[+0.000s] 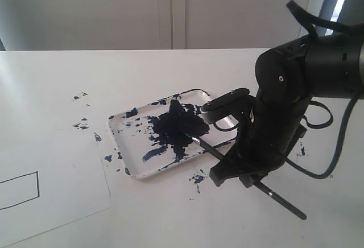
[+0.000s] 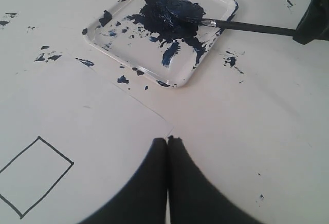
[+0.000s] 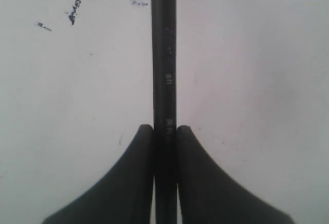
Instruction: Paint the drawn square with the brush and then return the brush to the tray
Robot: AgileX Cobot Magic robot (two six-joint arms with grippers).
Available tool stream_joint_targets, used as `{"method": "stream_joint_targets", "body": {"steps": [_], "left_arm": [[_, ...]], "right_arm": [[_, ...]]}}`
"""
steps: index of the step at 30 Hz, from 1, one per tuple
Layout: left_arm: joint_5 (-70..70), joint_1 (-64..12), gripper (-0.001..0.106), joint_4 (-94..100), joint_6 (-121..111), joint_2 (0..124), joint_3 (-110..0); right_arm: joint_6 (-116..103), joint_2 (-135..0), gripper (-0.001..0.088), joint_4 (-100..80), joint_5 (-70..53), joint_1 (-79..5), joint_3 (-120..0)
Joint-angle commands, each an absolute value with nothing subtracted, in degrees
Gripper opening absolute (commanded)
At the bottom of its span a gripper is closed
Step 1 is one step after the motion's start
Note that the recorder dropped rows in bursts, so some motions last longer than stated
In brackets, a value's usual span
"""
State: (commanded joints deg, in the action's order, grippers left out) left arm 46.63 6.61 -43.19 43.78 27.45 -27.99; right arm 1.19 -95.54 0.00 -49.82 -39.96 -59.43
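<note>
My right gripper (image 1: pixel 236 171) is clamped narrowly on the brush (image 1: pixel 283 203) partway along its handle, right of centre in the exterior view. The bristle end lies in the dark paint (image 1: pixel 176 125) on the tray (image 1: pixel 116 131) at mid-frame. My left gripper (image 2: pixel 167 141) has its jaws pressed together on nothing, and the square (image 1: pixel 20 190) sits white inside at the lower left edge.
</note>
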Motion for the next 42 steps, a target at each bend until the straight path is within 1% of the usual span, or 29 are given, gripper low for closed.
{"method": "stream_joint_targets", "body": {"steps": [6, 10, 21, 30, 34, 38, 42], "left_arm": [[46.63, 6.61, 0.0, -43.19, 43.78, 27.45, -27.99], [46.74, 6.61, 0.0, -43.19, 43.77, 27.45, -27.99], [46.74, 6.61, 0.0, -43.19, 43.77, 27.45, -27.99], [45.66, 6.61, 0.0, -43.19, 43.92, 27.45, -27.99], [43.78, 6.61, 0.0, -42.93, 43.62, 27.45, -27.99], [40.13, 6.61, 0.0, -42.03, 43.35, 29.82, -28.09], [38.43, 6.61, 0.0, -39.76, 42.11, 35.26, -28.09]], "right_arm": [[-0.3, -95.54, 0.0, -1.79, -48.92, -39.96, -59.42], [0.0, -96.98, 0.0, -1.78, -51.76, -40.09, -59.42], [1.35, -96.84, 0.0, -1.55, -53.69, -43.48, -60.15], [-4.3, -90.13, 0.0, -11.54, -53.69, -43.48, -60.19], [-4.3, -88.48, 0.0, -11.5, -53.89, -43.48, -60.19], [-2.59, -88.35, 0.0, -10.78, -53.65, -43.48, -60.19], [2.9, -87.69, 0.0, -6.18, -51.77, -43.48, -60.19]]}}
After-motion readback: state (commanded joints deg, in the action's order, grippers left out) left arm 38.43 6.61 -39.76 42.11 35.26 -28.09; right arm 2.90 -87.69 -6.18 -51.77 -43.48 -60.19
